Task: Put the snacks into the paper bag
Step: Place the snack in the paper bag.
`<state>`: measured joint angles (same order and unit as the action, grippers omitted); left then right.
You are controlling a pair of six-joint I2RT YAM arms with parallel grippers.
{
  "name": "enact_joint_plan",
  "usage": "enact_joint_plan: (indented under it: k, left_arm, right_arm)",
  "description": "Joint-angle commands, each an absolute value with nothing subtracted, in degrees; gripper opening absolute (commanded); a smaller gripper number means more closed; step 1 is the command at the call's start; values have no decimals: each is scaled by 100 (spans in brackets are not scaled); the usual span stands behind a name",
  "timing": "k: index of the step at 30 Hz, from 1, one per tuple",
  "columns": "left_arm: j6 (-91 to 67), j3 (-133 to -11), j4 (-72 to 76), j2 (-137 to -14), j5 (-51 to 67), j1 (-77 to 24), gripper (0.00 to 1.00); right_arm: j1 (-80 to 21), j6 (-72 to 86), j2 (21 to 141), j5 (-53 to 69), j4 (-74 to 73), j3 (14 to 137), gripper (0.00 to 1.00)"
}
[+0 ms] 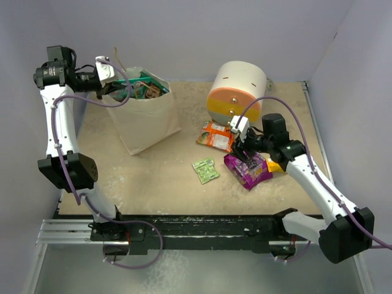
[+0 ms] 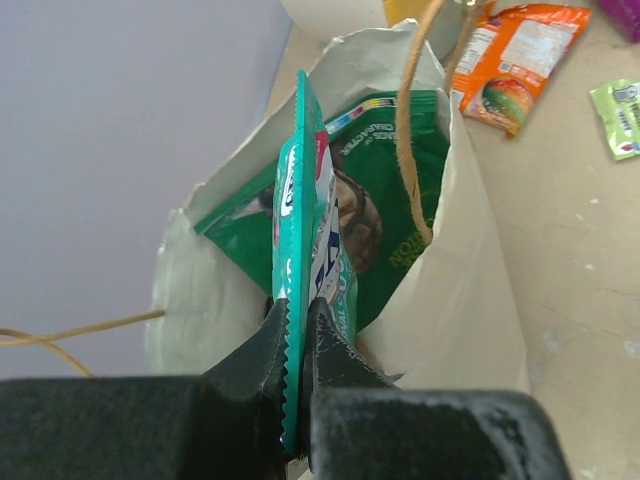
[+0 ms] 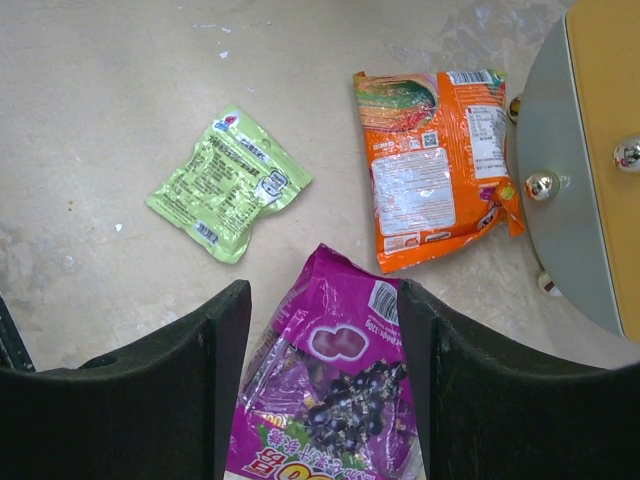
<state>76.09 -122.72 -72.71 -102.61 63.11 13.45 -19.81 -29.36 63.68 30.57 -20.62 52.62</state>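
My left gripper (image 2: 297, 318) clamps the teal packet (image 2: 300, 200) upright in the mouth of the paper bag (image 2: 470, 300). My right gripper (image 3: 322, 300) hangs released, jaws spread over the purple packet (image 3: 335, 400) on the table (image 3: 100, 100).

There is one paper bag (image 1: 147, 125), and at least two packets show in its mouth: one teal packet (image 2: 295, 200) and one dark green packet (image 2: 390, 190). To the right of the bag lie three loose packets: one orange packet (image 1: 215, 135), one pale green packet (image 1: 205, 169) and one purple packet (image 1: 256, 176). One half-hidden yellow-orange box (image 1: 275, 165) and one round drawer unit (image 1: 239, 89) are also on that side.
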Motion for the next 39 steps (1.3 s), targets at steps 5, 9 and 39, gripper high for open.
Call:
enact_joint_plan:
  k: [5,9,39]
  left_arm:
    - [7422,-11403,-7315,-9439,6871,1389,0]
    - [6917,-10844,-7114,-9093,6695,1386,0]
    - [4985,-8859,-5095,-8522,6630,1273,8]
  right_arm:
    - [-1951,-3013,6359,3196,-1891,5265,63]
    - [-1956,-3017,6342,3312,-1907,5267,63]
    - [-1951,-3019,6303,3415,-1854,5234,65]
